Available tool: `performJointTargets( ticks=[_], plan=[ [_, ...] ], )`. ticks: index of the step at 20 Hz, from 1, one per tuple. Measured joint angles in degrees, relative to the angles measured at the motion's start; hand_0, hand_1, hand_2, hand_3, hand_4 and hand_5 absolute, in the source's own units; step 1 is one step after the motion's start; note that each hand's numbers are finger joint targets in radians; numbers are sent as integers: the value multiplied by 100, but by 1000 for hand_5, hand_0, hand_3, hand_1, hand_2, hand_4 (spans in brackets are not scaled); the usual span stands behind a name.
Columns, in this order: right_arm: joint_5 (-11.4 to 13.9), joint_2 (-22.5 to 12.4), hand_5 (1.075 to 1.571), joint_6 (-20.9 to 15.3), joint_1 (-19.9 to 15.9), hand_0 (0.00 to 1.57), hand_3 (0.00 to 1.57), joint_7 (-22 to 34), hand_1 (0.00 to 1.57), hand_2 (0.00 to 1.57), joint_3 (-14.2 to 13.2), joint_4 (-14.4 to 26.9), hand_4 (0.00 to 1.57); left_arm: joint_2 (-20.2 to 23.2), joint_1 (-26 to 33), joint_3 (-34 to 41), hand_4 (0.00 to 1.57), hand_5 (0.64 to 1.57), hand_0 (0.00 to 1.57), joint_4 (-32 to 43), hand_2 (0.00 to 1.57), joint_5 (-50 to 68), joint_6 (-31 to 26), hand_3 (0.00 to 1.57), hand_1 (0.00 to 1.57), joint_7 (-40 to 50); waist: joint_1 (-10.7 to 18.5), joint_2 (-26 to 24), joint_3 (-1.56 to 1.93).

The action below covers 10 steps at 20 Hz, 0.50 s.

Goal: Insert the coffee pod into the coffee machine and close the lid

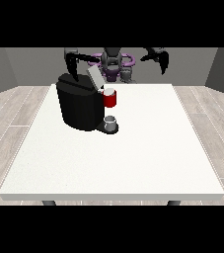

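A black coffee machine (79, 106) stands on the white table (133, 158) at the view's left, its grey lid (94, 77) tilted up. A red part (110, 99) juts from its front, with a small grey cup (110, 123) on the base below it. I cannot pick out a loose coffee pod anywhere. The hand at the view's left (72, 65) hangs just above the machine's back top corner, fingers pointing down and holding nothing. The hand at the view's right (158, 58) is raised well clear of the table with relaxed, drooping fingers.
The robot's torso (112, 64) stands behind the table's far edge. Wooden floor surrounds the table on all sides.
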Motion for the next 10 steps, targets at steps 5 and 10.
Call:
performJointTargets(
  ticks=[5,10],
  plan=[
    [85,125,1571,-13,-260,0,0,-75,0,0,193,150,0,81,272,-46,374,1571,0,-499,0,97,32,0,0,123,-95,199,-1],
    [130,131,1571,70,-514,0,0,-193,0,0,303,262,0,181,477,-20,336,1571,0,-869,0,201,95,0,0,133,-190,400,-14]
  ],
)
